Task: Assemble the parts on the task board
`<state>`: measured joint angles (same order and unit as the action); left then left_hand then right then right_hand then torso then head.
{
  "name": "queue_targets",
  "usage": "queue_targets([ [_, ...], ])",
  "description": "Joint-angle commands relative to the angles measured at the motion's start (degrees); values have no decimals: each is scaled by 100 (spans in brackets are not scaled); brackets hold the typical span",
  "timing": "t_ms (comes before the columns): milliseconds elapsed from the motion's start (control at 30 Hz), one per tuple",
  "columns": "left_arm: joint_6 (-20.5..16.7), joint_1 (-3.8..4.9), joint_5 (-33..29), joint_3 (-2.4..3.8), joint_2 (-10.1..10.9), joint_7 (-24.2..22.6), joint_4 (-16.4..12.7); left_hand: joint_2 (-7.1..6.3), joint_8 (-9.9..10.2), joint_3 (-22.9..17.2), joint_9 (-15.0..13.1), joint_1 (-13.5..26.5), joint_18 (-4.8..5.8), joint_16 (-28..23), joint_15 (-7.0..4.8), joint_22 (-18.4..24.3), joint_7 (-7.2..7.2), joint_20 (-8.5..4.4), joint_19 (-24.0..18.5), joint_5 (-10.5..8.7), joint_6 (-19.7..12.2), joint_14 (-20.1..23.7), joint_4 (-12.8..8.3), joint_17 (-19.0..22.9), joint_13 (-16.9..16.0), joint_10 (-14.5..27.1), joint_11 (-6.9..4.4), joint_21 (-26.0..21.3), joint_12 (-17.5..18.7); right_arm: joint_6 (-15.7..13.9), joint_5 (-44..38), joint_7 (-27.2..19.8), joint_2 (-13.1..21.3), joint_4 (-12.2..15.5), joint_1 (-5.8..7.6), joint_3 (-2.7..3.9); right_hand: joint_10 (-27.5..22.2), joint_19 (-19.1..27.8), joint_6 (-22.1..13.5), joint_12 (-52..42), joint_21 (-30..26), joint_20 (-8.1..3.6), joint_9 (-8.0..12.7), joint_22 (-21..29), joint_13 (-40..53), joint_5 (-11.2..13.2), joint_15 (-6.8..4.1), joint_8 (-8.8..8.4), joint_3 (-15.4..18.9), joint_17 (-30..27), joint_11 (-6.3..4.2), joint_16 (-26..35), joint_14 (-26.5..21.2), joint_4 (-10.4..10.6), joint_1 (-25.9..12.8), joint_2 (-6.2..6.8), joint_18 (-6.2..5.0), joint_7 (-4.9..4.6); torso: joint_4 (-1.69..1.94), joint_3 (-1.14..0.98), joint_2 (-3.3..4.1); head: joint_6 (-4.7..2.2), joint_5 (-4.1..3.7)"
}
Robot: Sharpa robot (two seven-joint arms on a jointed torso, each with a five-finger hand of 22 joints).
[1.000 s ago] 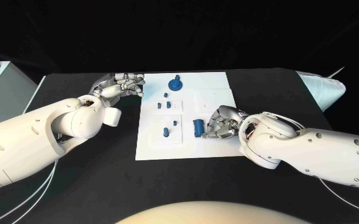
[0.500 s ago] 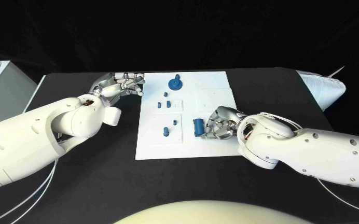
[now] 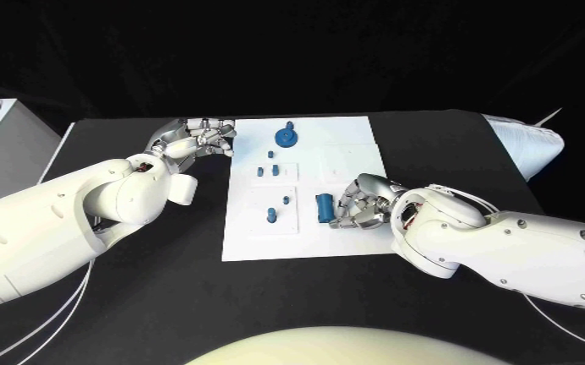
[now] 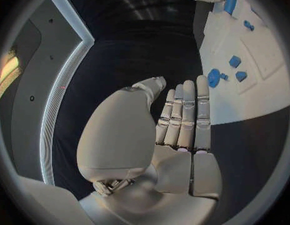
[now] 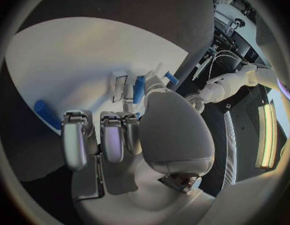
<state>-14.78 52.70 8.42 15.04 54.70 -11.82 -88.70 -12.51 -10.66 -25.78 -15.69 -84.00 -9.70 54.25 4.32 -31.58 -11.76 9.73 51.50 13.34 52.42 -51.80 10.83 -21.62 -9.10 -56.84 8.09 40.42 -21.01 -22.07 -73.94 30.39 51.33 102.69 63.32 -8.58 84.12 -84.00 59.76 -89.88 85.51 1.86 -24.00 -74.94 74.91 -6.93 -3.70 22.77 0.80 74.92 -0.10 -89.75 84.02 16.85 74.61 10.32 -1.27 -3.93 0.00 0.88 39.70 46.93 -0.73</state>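
Parts lie scattered on the white task board (image 3: 347, 141) in the middle of the black table (image 3: 427, 137). A round blue piece (image 3: 286, 136) sits near the far edge, small pegs (image 3: 270, 171) stand mid-board, and a blue cylinder (image 3: 323, 207) lies toward the near right side. The right hand (image 3: 358, 204) rests just beside that cylinder, fingers curled; whether it grips anything cannot be told. The left hand (image 3: 195, 139) rests at the board's left edge, fingers straight and together, holding nothing.
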Motion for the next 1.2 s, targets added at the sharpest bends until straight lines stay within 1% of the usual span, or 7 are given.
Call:
queue_targets([
  [33, 59, -3, -22, 5, -3, -25, -10, 14, -3, 2, 6, -39, -76, -34, 5, 6, 0, -5, 36, 8, -41, -18, 28, -10, 5, 50, -3, -20, -26, 59, -63, -66, 41, 54, -13, -6, 588, -521, 23, -12, -4, -8, -3, -1363, 1509, 67, -37, 45, 75, 1508, -20, -25, 598, 4, -104, 26, 36, -3, -3, 2, 2, 0, -2],
  [267, 61, -9, -22, 5, 2, -26, -13, 14, -3, 2, 6, -39, -76, -34, 5, 6, 0, -5, 36, 8, -41, -18, 28, -10, 5, 50, -3, -20, -26, 43, -175, -56, 115, 125, -14, -6, 588, -523, 17, -12, 7, -9, -11, -1368, 1509, 309, -40, 77, 209, 1508, -24, -25, 598, 10, -252, 86, 39, 2, 1, 2, -2, 1, -2],
  [433, 59, -13, -22, 5, 10, -25, -16, 14, -3, 2, 6, -39, -76, -34, 5, 6, 0, -5, 36, 8, -41, -18, 28, -10, 5, 50, -3, -20, -26, -30, -243, -35, 174, 170, -14, -5, 588, -525, 19, -12, 17, -9, -14, -1372, 1509, 331, -41, 87, 234, 1508, -26, -25, 598, 15, -307, 84, 41, 4, 3, 6, -1, -3, 1],
  [500, 59, -14, -22, 5, 11, -25, -16, 14, -3, 2, 6, -39, -76, -34, 5, 6, 0, -5, 36, 8, -41, -18, 28, -10, 5, 50, -3, -20, -26, -85, -262, -36, 186, 180, -14, -5, 588, -528, 19, -12, 28, -12, -20, -1376, 1509, 238, -44, 108, 256, 1508, -32, -25, 598, 19, -517, 35, 43, 10, 0, 5, 0, -12, 3],
  [700, 60, -16, -22, 5, 13, -28, -21, 14, -3, 2, 6, -39, -76, -34, 5, 6, 0, -5, 36, 8, -41, -18, 28, -10, 5, 50, -3, -20, -26, -211, -336, -14, 168, 155, -14, -4, 588, -534, 30, -12, 56, -19, -30, -1386, 1509, 129, -54, 140, 166, 1508, -43, -25, 598, 12, -599, -91, 48, 24, 3, 5, 2, -13, 3],
  [900, 60, -16, -22, 5, 14, -29, -22, 14, -3, 2, 6, -39, -76, -34, 5, 6, 0, -5, 36, 8, -41, -18, 28, -10, 5, 50, -3, -20, -26, -294, -430, 19, 93, 101, -14, -4, 588, -541, 127, -12, 89, -39, -62, -1398, 1509, 58, -88, 240, -26, 1508, -88, -25, 598, -3, -465, -275, 55, 77, 2, 5, 1, -8, 3],
  [1200, 62, -17, -22, 5, 14, -28, -25, 12, -5, 8, 10, -52, -76, -37, 5, 11, -2, -6, 43, 8, -43, -17, 37, -11, 7, 54, -2, -29, -33, -301, -641, 133, -37, -10, -14, -4, 588, -551, 115, -12, 139, -69, -74, -1415, 1509, -88, -121, 306, -212, 1508, -123, -25, 598, -39, -147, -387, 65, 113, 4, 6, 0, 12, 2],
])
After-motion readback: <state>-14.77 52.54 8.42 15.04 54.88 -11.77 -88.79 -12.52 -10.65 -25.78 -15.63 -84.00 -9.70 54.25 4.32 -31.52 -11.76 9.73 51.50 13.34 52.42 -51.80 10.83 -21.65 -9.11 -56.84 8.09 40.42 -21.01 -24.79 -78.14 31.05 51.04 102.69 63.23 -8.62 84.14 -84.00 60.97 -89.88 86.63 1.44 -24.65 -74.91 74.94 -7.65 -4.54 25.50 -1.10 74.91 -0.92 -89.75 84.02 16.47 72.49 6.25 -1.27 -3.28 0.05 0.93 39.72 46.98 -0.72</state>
